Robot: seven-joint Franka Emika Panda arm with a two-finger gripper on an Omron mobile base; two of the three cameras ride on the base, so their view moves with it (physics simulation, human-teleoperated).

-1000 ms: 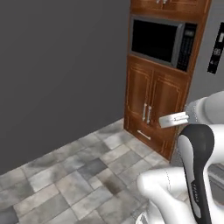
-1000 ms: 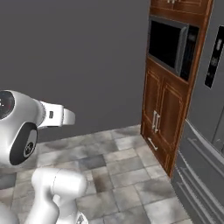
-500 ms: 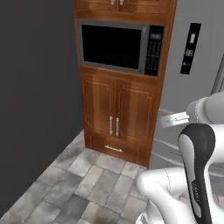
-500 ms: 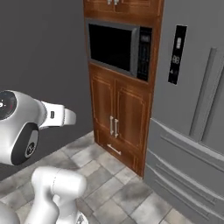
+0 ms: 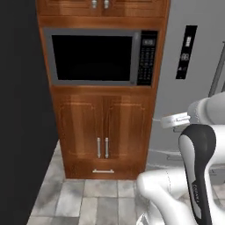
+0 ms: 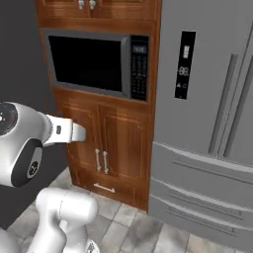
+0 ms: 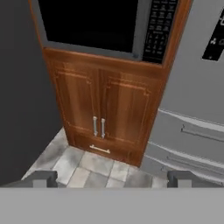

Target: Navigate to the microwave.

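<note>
Left base view faces the microwave point(image 5: 101, 57) nearly head-on, from close range, looking slightly down. Right base view faces the same microwave point(image 6: 96, 64) obliquely from its right, taking in the refrigerator point(image 6: 207, 123) beside it. Hand view looks lower, at the wooden cabinet doors point(image 7: 103, 109) beneath the microwave point(image 7: 105, 24). All three share the microwave and those doors.

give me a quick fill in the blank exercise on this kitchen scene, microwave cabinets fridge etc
1. The microwave has its button panel on the ____ side of its black glass door.
2. Right below the microwave, the wooden cabinet has ____ doors with metal handles.
3. The grey fridge stands to the ____ of the wooden cabinet.
4. The floor in front of the cabinet is covered in grey ____.

Missing words: right; two; right; tiles
</note>
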